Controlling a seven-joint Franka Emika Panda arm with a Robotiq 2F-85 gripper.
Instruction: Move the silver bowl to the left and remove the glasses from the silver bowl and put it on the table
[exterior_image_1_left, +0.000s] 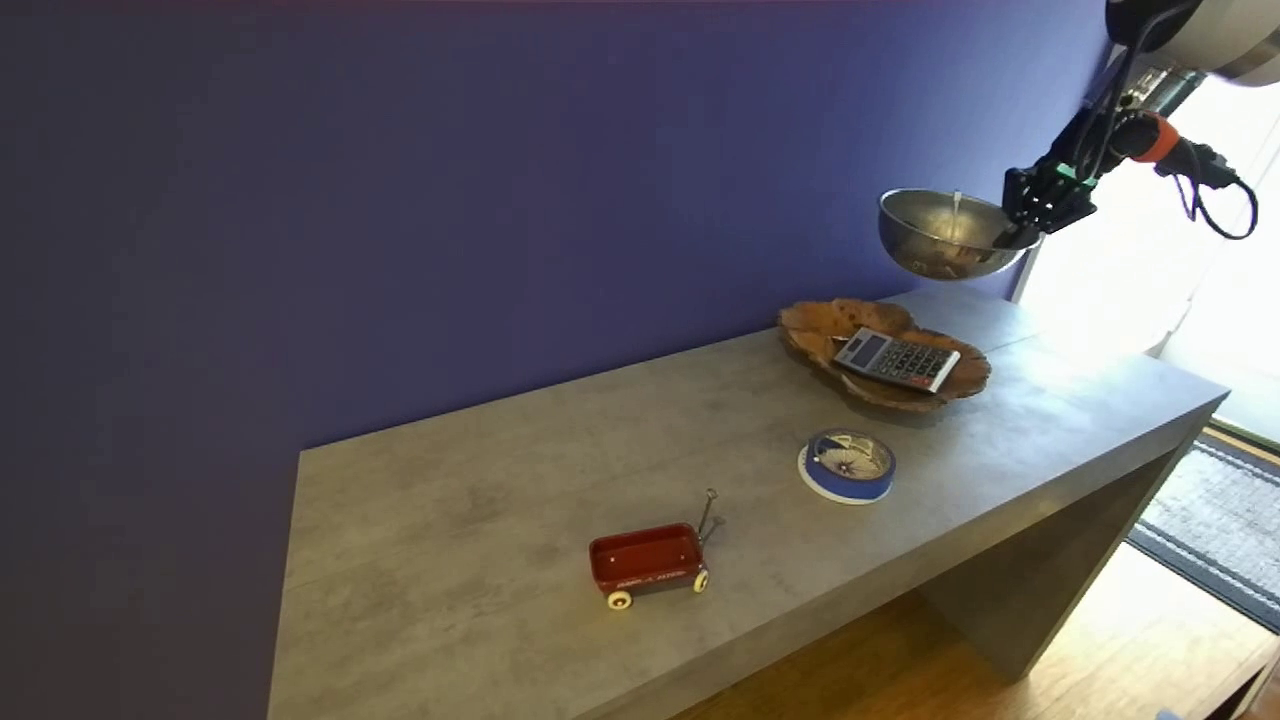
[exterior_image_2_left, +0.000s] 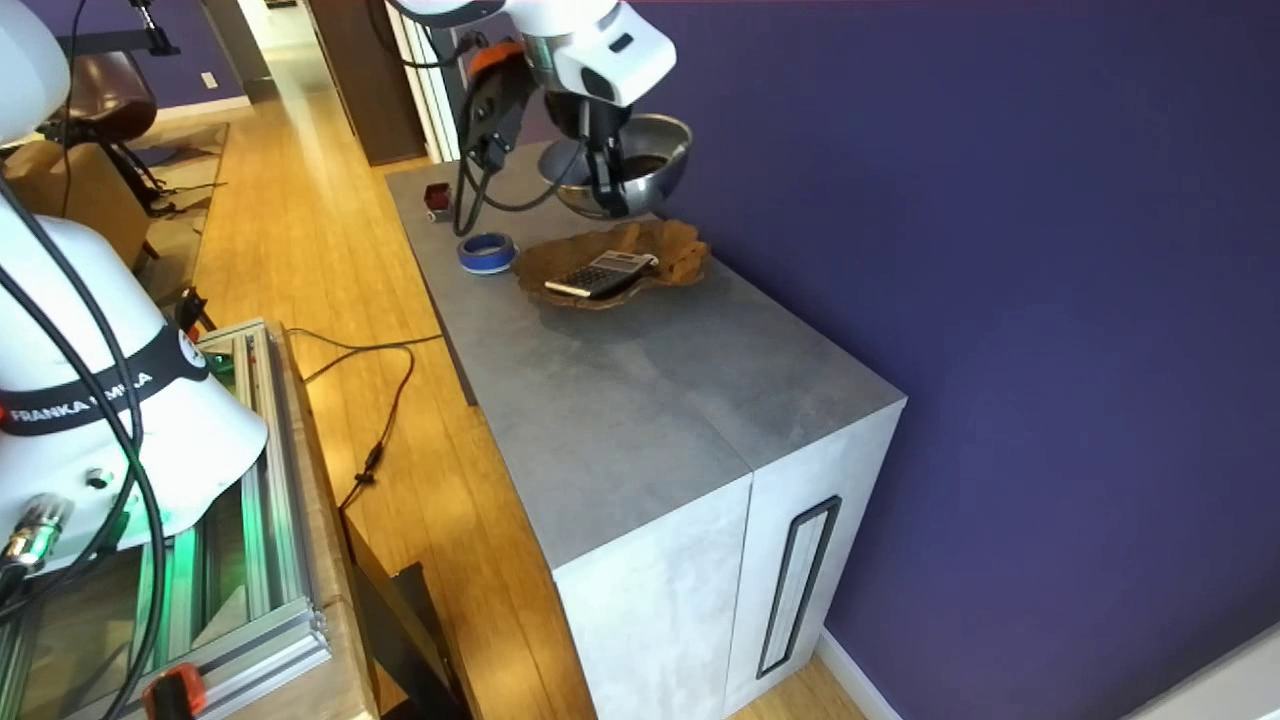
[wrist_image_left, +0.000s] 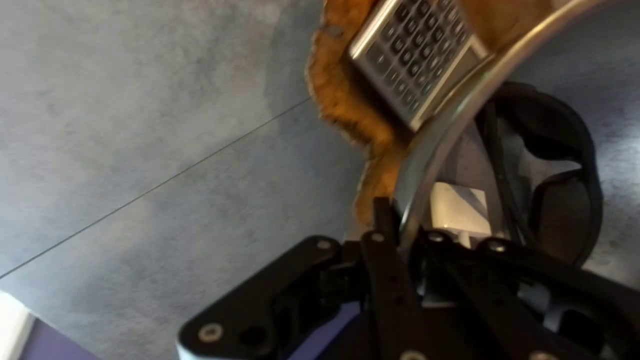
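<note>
I hold the silver bowl (exterior_image_1_left: 930, 258) above the tabletop (exterior_image_1_left: 480, 500), mouth up, jaws clamped on its thin metal rim, one side inside, one outside. Bowl is smooth, round, shiny; tabletop is matte mottled grey, thick slab, fine straight seam (wrist_image_left: 150, 191). Lower down: brown wooden tray (exterior_image_1_left: 815, 318), ragged lobed edge, grey calculator (exterior_image_1_left: 897, 360) slanted in it. Near that, a roll of blue tape (exterior_image_1_left: 850, 488), then a small red wagon (exterior_image_1_left: 645, 562), boxy, cream wheels (exterior_image_1_left: 619, 600), thin pull bar (exterior_image_1_left: 706, 512) up. Edges: purple wall (exterior_image_1_left: 500, 200) along one long side, wood floor (exterior_image_2_left: 480, 530) beyond the opposite one. Air gap visible between bowl underside and tray; room runs past the wagon to one end, past the tray to the opposite end. Wrist view gives me the glasses (wrist_image_left: 560, 215) inside the bowl, dark curved frame, beside a smooth white block (wrist_image_left: 460, 207). In an exterior view the bowl's inside shows just a dark patch (exterior_image_2_left: 643, 166), too coarse to read. In an exterior view a pale strip (exterior_image_1_left: 957, 200) sits at the bowl's rim, can't tell what. Dark-framed handle (exterior_image_2_left: 798, 585) on the slab's end face shows in an exterior view
</note>
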